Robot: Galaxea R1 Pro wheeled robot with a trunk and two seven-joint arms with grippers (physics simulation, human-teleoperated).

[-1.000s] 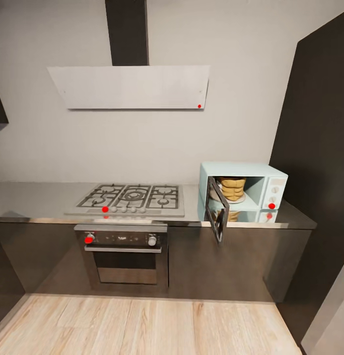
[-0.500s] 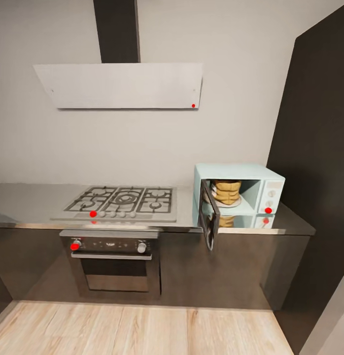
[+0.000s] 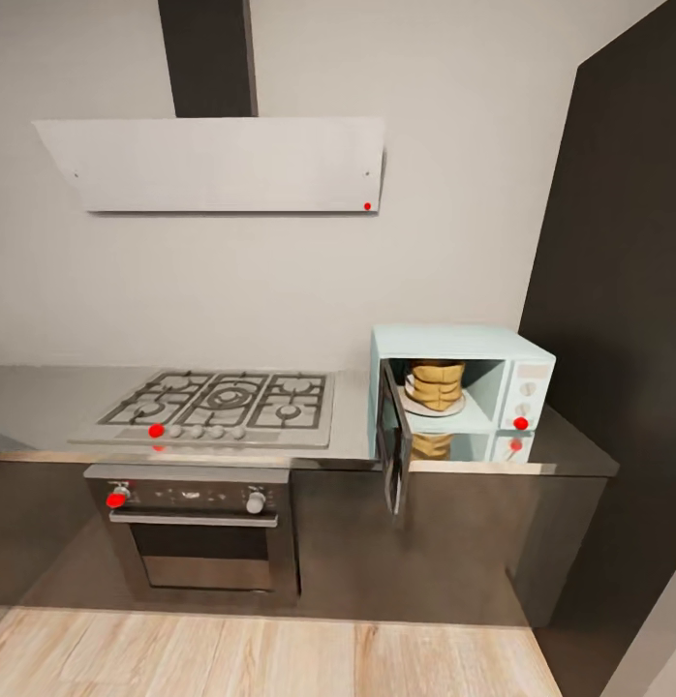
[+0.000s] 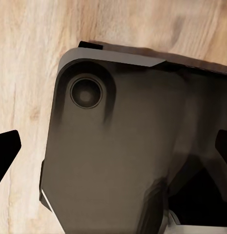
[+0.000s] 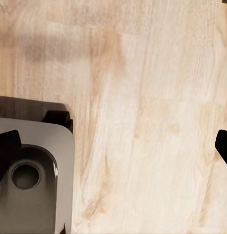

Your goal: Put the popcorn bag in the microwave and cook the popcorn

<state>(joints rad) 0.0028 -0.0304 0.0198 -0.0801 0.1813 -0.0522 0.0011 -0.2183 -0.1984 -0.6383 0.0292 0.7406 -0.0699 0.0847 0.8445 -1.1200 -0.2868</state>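
The head camera is swinging rightward across the kitchen, so the whole scene is sliding toward the left of the view compared with a second ago, while the things themselves are keeping their places. The microwave (image 3: 461,390) is sitting at the right end of the countertop (image 3: 47,402), its door (image 3: 391,447) standing wide open and swung out over the counter edge. The popcorn bag (image 3: 436,383) is resting upright inside the cavity on the round turntable plate (image 3: 460,406). To the left, the gas hob (image 3: 218,405) is lying set into the worktop, with the black oven (image 3: 194,523) below it and the flat white hood (image 3: 214,163) hanging above. In the left wrist view the left gripper (image 4: 113,153) is hanging open over a dark part of the robot's base (image 4: 113,161) and the wooden floor (image 4: 30,58), fingertips well apart. In the right wrist view the right gripper (image 5: 113,146) is likewise spread wide over pale planks, empty.
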